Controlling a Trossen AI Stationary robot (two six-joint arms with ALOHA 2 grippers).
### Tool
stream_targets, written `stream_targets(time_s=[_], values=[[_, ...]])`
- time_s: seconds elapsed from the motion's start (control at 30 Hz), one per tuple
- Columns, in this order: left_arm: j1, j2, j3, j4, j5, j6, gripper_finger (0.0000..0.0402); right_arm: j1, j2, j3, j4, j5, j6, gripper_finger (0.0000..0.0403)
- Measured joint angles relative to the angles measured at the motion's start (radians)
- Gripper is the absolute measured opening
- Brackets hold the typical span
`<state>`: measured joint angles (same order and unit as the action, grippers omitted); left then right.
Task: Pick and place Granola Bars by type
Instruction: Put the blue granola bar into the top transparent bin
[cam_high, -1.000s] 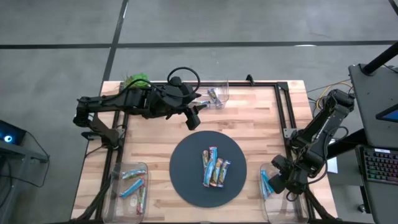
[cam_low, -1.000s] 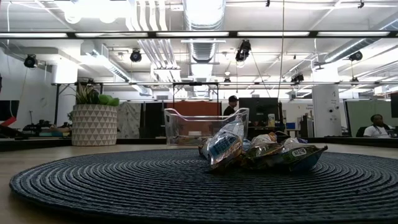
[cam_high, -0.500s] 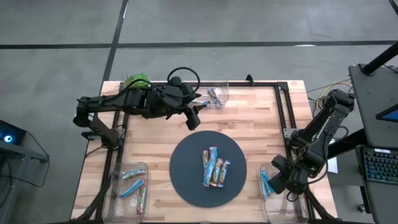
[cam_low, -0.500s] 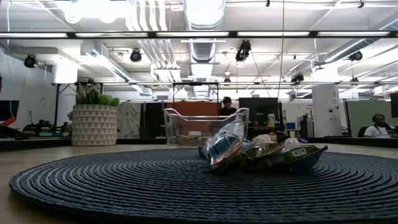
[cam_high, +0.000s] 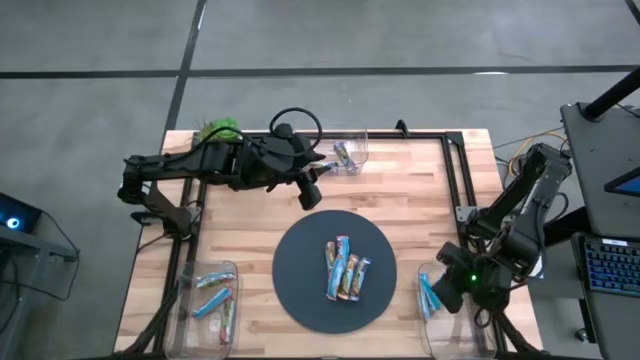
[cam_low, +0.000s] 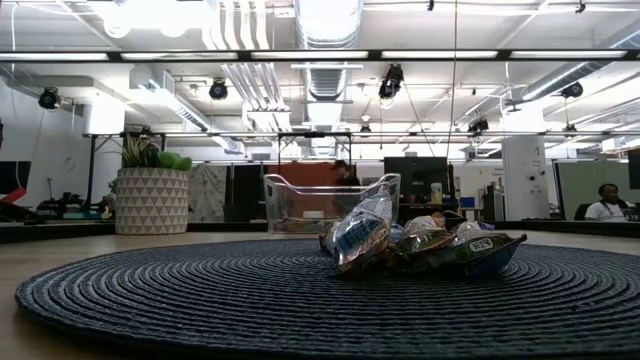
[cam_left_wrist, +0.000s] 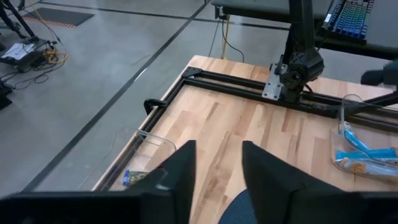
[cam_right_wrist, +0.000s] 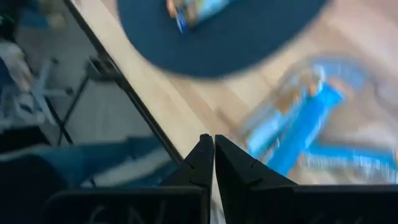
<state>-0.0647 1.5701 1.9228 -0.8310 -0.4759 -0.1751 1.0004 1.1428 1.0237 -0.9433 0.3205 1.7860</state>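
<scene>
I see the granola bars (cam_high: 345, 269) clustered mid-mat (cam_high: 300, 290), with more in three clear bins (cam_high: 213, 275) (two near corners, one far edge). My left gripper (cam_high: 312, 192) hovers between the far bin and the mat, fingers parted with nothing between. My right gripper (cam_right_wrist: 213, 163) sits pinched together, empty, above the bin of blue bars.
</scene>
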Motion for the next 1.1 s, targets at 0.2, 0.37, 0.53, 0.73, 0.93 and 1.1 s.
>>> stream_targets(time_s=[0.2, 0.37, 0.53, 0.73, 0.93, 1.1], values=[[0.000, 0.000, 0.000, 0.000, 0.060, 0.009, 0.0021, -0.010, 0.000, 0.101, -0.051, 0.139, -0.111, 0.0008], [-0.003, -0.003, 0.001, 0.000, 0.103, 0.035, 0.0001, -0.056, -0.001, 0.166, -0.053, 0.155, -0.247, 0.0008], [-0.012, -0.012, 0.007, 0.000, 0.127, 0.043, 0.0000, -0.121, -0.001, 0.210, -0.051, 0.155, -0.372, 0.0008], [-0.041, -0.049, -0.011, 0.019, 0.173, 0.046, 0.0000, -0.195, -0.001, 0.247, -0.048, 0.155, -0.523, 0.0008], [-0.093, -0.107, -0.060, 0.082, 0.176, 0.056, 0.0000, -0.251, -0.001, 0.271, -0.026, 0.154, -0.647, 0.0008], [-0.129, -0.186, -0.192, 0.219, 0.180, 0.077, 0.0000, -0.278, -0.001, 0.279, 0.052, 0.153, -0.801, 0.0008]])
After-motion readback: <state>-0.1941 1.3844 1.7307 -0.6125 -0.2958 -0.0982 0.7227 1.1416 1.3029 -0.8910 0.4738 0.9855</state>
